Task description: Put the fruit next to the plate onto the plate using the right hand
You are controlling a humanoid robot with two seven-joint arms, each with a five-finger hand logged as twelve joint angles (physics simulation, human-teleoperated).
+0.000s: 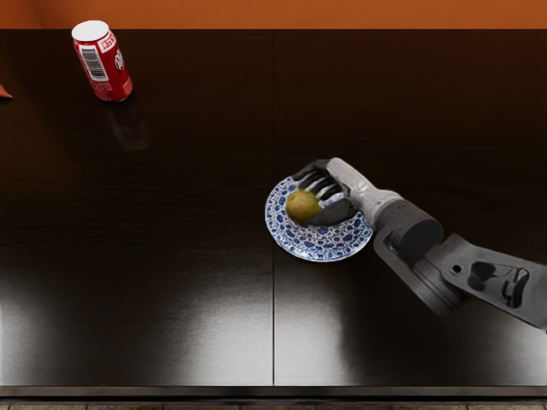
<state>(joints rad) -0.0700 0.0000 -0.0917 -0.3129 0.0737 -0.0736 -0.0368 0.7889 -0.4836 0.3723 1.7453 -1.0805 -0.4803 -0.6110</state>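
Right hand (340, 186): light grey back, dark grey-black palm side; fingers (318, 182) slim, segmented, dark grey-black; wrist (374, 203) a pale grey cuff; forearm (408, 232) a fat dark grey cylinder w/ rounded end; arm section (466, 254) behind it dark grey, boxy, w/ black cut-out recesses & a small round fastener.

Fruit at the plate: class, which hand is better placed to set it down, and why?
Right. The right hand grasps the fruit over the plate, its arm entering from the right edge. No left arm is in view.
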